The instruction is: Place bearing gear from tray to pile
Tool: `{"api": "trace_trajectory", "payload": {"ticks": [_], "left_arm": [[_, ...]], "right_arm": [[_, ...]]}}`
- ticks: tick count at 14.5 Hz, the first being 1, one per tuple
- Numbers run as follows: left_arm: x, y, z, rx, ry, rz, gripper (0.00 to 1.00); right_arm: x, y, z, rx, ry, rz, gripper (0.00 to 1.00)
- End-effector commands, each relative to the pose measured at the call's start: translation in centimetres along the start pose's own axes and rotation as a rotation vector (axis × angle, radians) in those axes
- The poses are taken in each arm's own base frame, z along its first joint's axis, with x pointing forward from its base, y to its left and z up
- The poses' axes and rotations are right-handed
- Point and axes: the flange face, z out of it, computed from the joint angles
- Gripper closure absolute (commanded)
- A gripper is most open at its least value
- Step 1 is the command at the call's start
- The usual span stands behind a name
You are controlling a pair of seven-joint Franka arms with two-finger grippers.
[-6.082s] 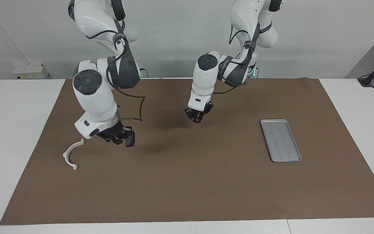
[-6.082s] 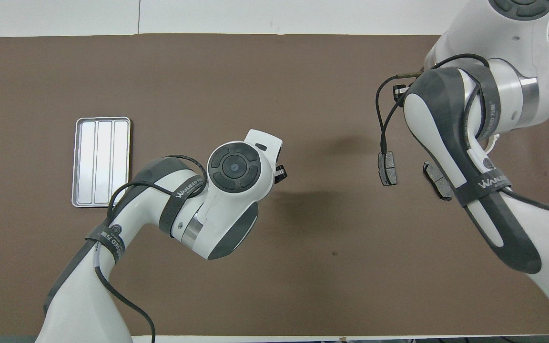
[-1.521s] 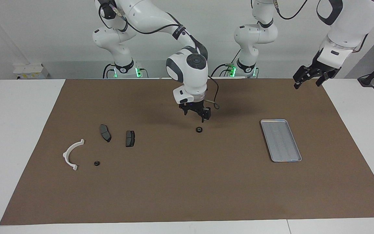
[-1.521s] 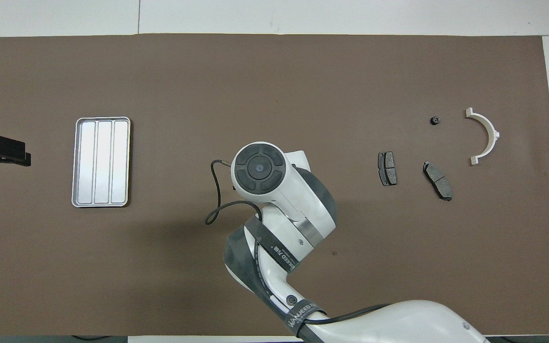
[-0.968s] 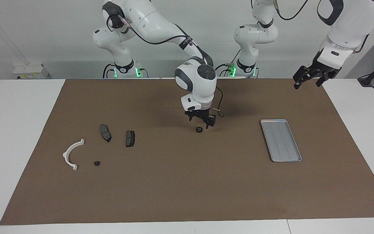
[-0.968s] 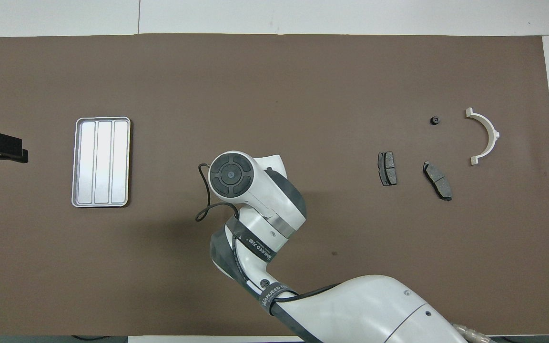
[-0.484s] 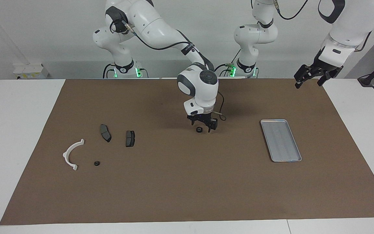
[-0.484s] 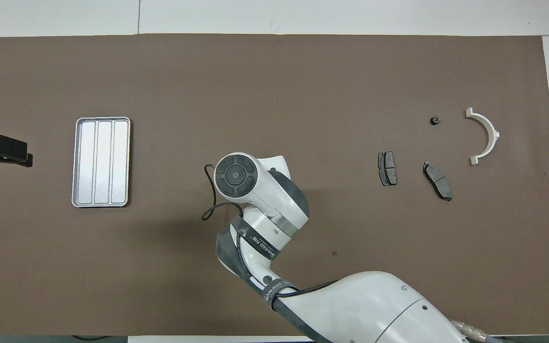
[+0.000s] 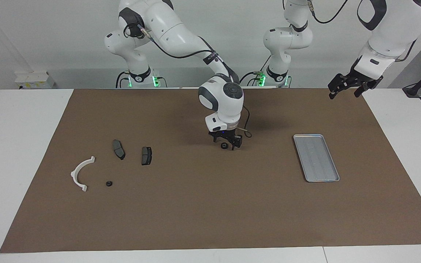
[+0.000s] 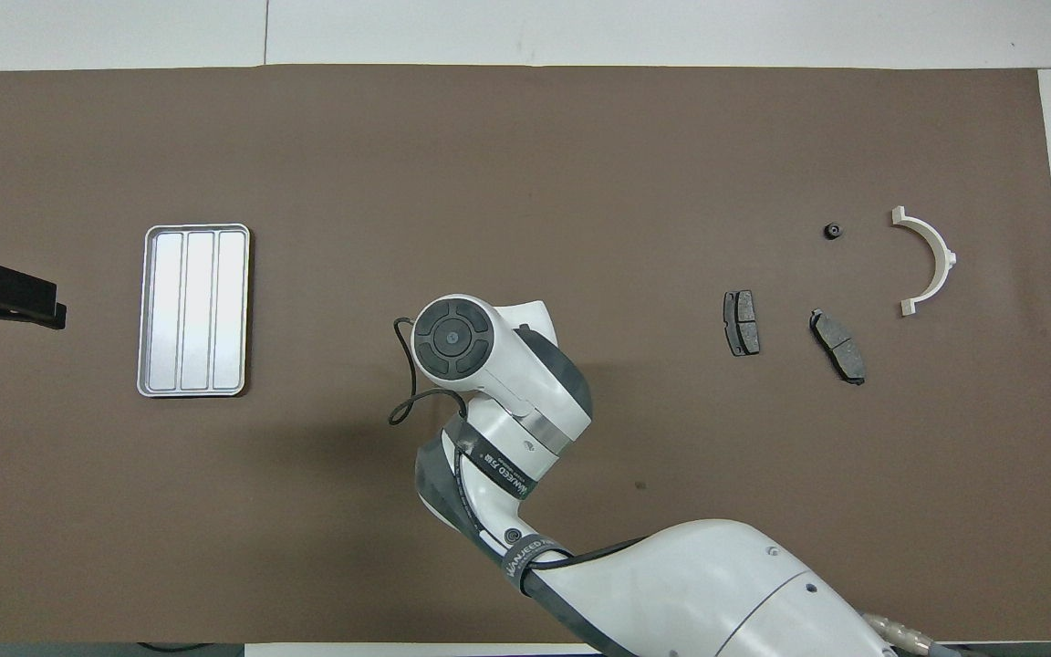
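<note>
One right hand (image 9: 227,143) reaches down around bearing gear (image 9: 224,146).

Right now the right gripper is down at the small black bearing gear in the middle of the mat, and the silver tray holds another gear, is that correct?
Not quite: the tray is empty, as the overhead view shows. The other gear lies beside the white bracket in the pile. The rest stands: the right gripper is down at the bearing gear mid-mat.
</note>
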Motion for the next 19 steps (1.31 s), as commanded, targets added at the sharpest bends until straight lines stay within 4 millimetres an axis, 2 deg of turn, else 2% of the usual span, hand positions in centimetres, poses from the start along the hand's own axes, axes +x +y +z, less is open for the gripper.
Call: {"api": "trace_trajectory", "payload": {"ticks": [1, 2, 4, 5, 10, 12, 13, 16, 19], "left_arm": [[-0.2, 0.2, -0.5, -0.008, -0.012, 0.013, 0.00], [-0.2, 0.2, -0.5, -0.008, -0.012, 0.004, 0.00], [-0.2, 0.1, -0.5, -0.009, -0.011, -0.004, 0.00], [-0.2, 0.1, -0.5, -0.009, -0.006, -0.027, 0.00], [-0.3, 0.3, -0.3, -0.009, -0.007, -0.015, 0.00], [-0.4, 0.3, 0.2, -0.009, -0.014, -0.018, 0.00], [-0.6, 0.2, 0.2, -0.009, -0.014, -0.022, 0.00], [-0.5, 0.2, 0.4, -0.009, -0.012, -0.022, 0.00], [-0.5, 0.3, 0.4, -0.009, -0.011, -0.016, 0.00]], "right_arm": [[0.0, 0.4, 0.1, 0.012, 0.015, 0.012, 0.21], [0.0, 0.4, 0.0, 0.012, 0.015, 0.012, 0.37], [0.0, 0.4, 0.0, 0.011, 0.013, 0.011, 0.83], [0.0, 0.4, 0.0, 0.011, 0.012, 0.012, 1.00], [0.3, 0.4, -0.4, 0.001, 0.008, 0.017, 1.00], [1.2, 0.2, -1.8, -0.019, 0.012, 0.022, 1.00], [2.0, 0.0, -2.9, -0.027, 0.017, 0.025, 1.00], [5.5, 1.2, -5.2, -0.061, 0.008, -0.006, 1.00], [10.3, 4.5, -10.4, -0.051, 0.004, -0.080, 1.00]]}}
